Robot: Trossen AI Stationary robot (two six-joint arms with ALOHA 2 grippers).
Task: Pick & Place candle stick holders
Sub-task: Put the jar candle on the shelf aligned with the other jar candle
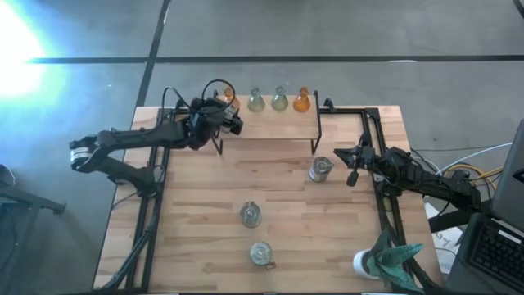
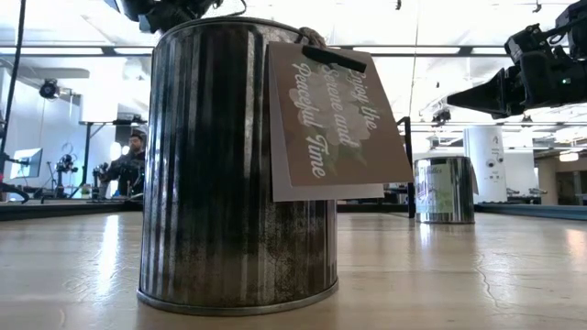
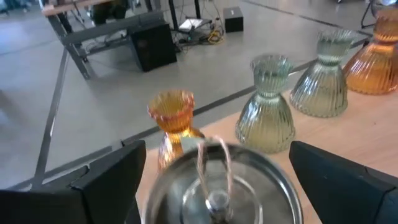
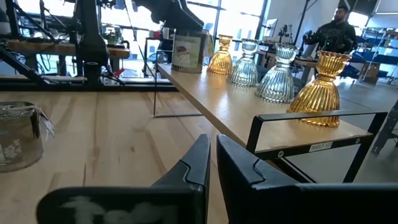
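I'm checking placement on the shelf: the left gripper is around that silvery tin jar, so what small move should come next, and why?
Probably lift the left gripper straight up. Its fingers stand open either side of the silvery tin jar, which appears to rest on the raised wooden shelf beside the amber ribbed glass holder; a sideways move could knock either.

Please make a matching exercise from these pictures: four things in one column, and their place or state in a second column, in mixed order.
Things:
1. left gripper
2. right gripper
3. teal spiky object
4. two pale green holders

Place or state:
a. shut, above the table near its right edge
b. at a table corner on the right arm's side
c. on the shelf, between the amber holders
d. open, around a silvery jar on the shelf

Pairs: 1-d, 2-a, 3-b, 4-c
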